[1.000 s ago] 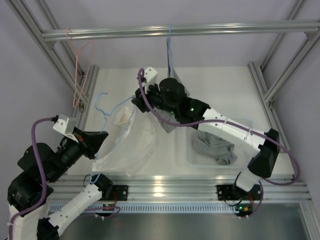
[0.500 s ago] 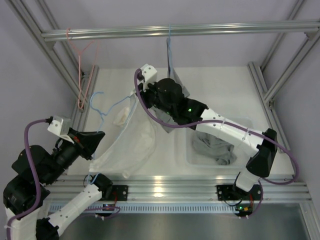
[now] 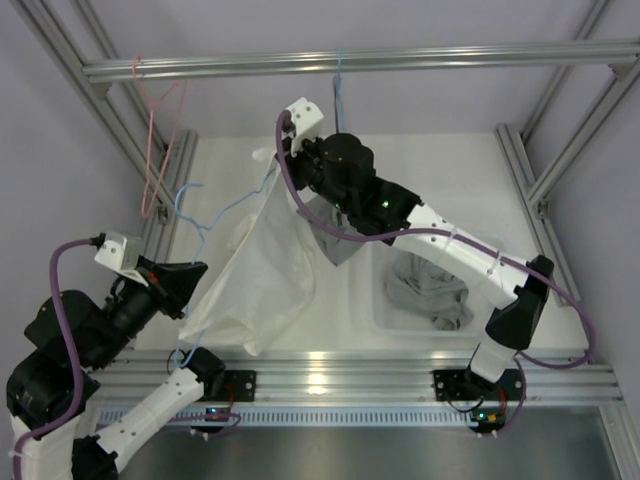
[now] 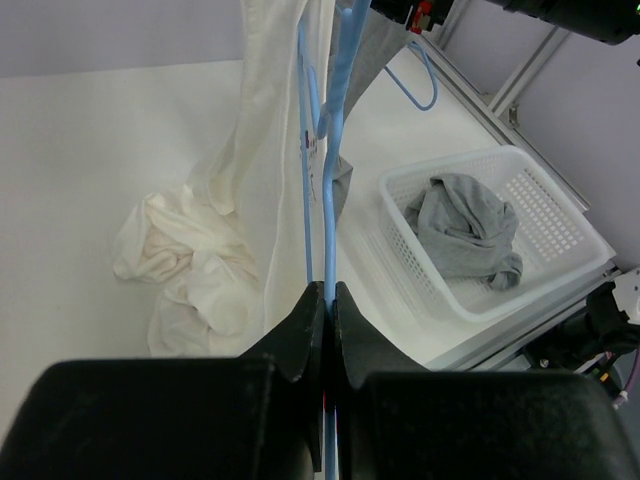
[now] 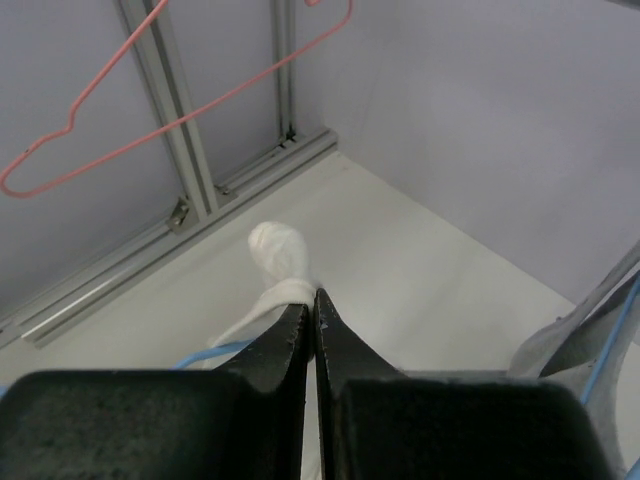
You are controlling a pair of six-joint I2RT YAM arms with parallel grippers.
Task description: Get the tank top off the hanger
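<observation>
The white tank top (image 3: 255, 280) hung stretched above the surface (image 3: 440, 180), draped on a blue hanger (image 4: 329, 210). The left gripper (image 4: 328, 292) was clamped on the hanger's wire; the right gripper (image 5: 312, 300) pinched a bunched strap (image 5: 280, 250). Thin, limp and light, the cloth looked best taken by that strap.

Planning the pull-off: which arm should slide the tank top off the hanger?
Right: the right gripper pinches the tank top strap; the left gripper clamps the hanger, likely best for steadying it.
</observation>
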